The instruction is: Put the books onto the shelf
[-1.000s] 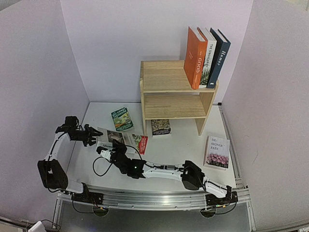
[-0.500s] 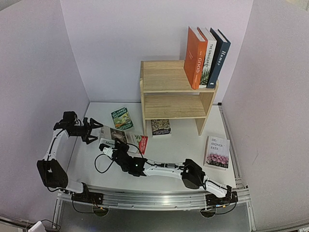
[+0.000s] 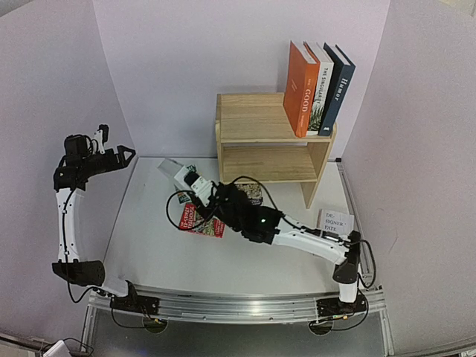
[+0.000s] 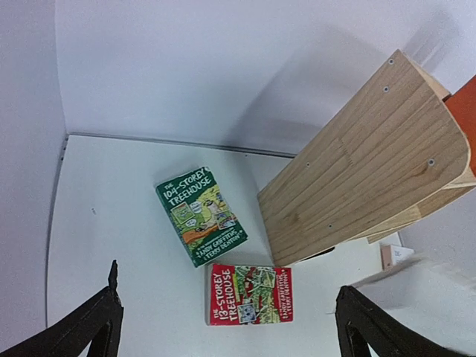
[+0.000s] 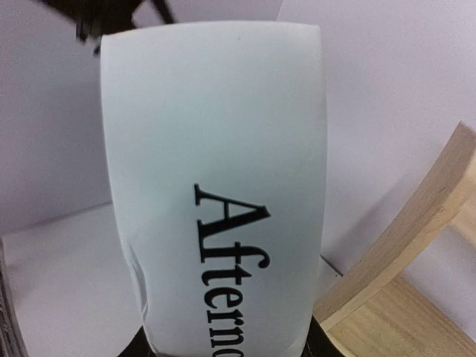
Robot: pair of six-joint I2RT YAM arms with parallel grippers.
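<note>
White book (image 3: pixel 172 169) now off the table (image 3: pixel 149 253), held in the air over its back half, just left of the shelf (image 3: pixel 256 119). A sec ago it was held between both grippers, partly over the red book. R gripper (image 3: pixel 190 181) pinches its lower end. L gripper (image 3: pixel 114 143) has let go and pulled back high over the left edge, fingers spread wide. Pickup looks done; prob next is shelving it. Red book (image 3: pixel 199 220) and green book (image 4: pixel 201 216) still flat on the table.
</note>
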